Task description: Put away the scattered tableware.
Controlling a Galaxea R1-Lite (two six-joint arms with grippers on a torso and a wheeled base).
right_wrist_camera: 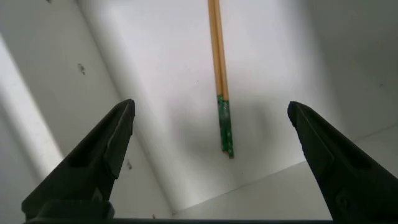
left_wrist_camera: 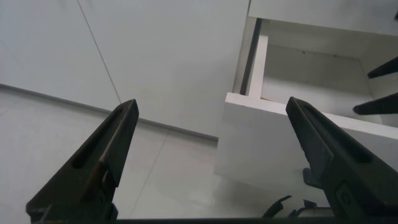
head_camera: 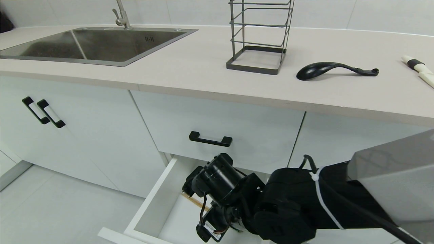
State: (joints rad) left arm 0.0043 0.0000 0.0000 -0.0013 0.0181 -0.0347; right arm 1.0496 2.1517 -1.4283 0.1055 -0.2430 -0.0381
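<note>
A pair of wooden chopsticks [right_wrist_camera: 219, 74] with green ends lies flat on the white floor of the open drawer [head_camera: 152, 200]. My right gripper [right_wrist_camera: 210, 109] hangs open just above them, one finger on each side and nothing held. In the head view my right arm [head_camera: 220, 183] reaches down into that drawer, with a bit of the chopsticks [head_camera: 195, 201] beside it. A black ladle [head_camera: 334, 69] lies on the countertop [head_camera: 190, 67]. My left gripper [left_wrist_camera: 212, 104] is open and empty, low beside the drawer's outer front corner [left_wrist_camera: 273, 118].
On the counter stand an empty wire rack [head_camera: 259, 37] and a sink [head_camera: 95, 44] with a tap at the back left. A white utensil with a black band [head_camera: 418, 67] lies at the far right. A shut drawer with a black handle [head_camera: 210, 139] sits above the open one.
</note>
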